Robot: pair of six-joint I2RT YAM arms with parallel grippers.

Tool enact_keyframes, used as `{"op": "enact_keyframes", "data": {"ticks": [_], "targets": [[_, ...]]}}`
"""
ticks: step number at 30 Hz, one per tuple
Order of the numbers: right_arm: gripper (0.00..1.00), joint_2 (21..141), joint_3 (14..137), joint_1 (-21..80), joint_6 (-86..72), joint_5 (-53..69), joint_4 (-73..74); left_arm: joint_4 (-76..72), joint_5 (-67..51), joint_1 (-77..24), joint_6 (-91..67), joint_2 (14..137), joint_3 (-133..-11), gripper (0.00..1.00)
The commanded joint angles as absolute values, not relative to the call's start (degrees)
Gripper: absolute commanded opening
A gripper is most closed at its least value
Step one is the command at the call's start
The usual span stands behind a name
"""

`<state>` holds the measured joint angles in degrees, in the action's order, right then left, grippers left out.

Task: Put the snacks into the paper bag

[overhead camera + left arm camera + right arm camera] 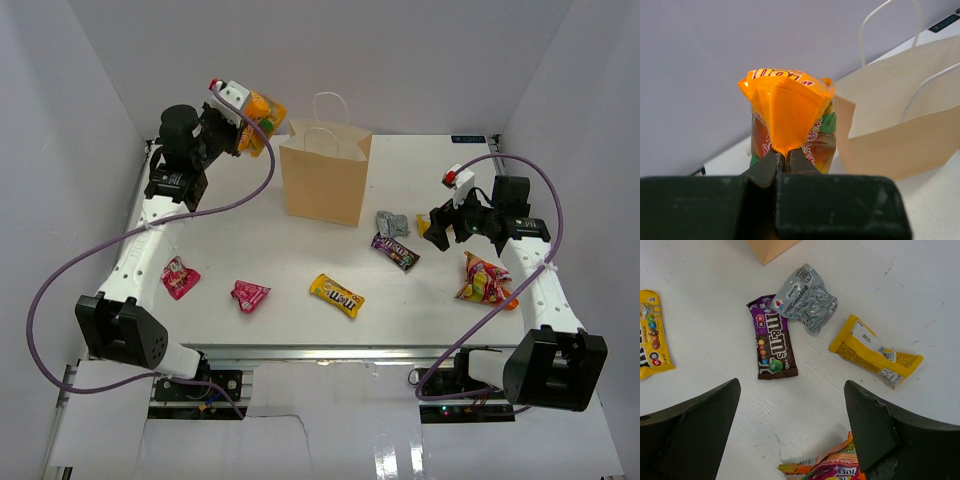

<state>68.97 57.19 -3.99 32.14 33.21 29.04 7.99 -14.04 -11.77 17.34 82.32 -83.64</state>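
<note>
The left end effector is clamped on an orange packet, held aloft just left of the upright paper bag, which stands at the far side of the bench. The right end effector hangs with its fingers spread wide above the purple-brown packet, the silver packet touching it, and the small yellow packet, right of the bag.

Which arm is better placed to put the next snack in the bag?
Left. The left gripper is shut on the orange packet, raised beside the paper bag. The right gripper hangs open and empty above the table, near the silver packet.
</note>
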Motion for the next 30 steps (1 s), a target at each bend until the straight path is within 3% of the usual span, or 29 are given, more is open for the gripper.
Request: {"op": "enact_keyframes", "data": {"ticks": [1,12,30], "targets": [[0.9,68.6,58.3,-4.3,32.8,34.4,28.7,-4.3,-27.0,-11.4,25.1,82.8,-90.3,0.0],[0.9,67.5,56.5,-4.4,32.8,33.8,28.7,-7.9,-42.4,-13.9,21.6,95.0,-109.2,0.0],[0.9,68.2,57.0,-4.9,32.8,34.2,28.7,-8.4,-47.4,-15.1,20.5,91.1,-99.5,0.0]]}}
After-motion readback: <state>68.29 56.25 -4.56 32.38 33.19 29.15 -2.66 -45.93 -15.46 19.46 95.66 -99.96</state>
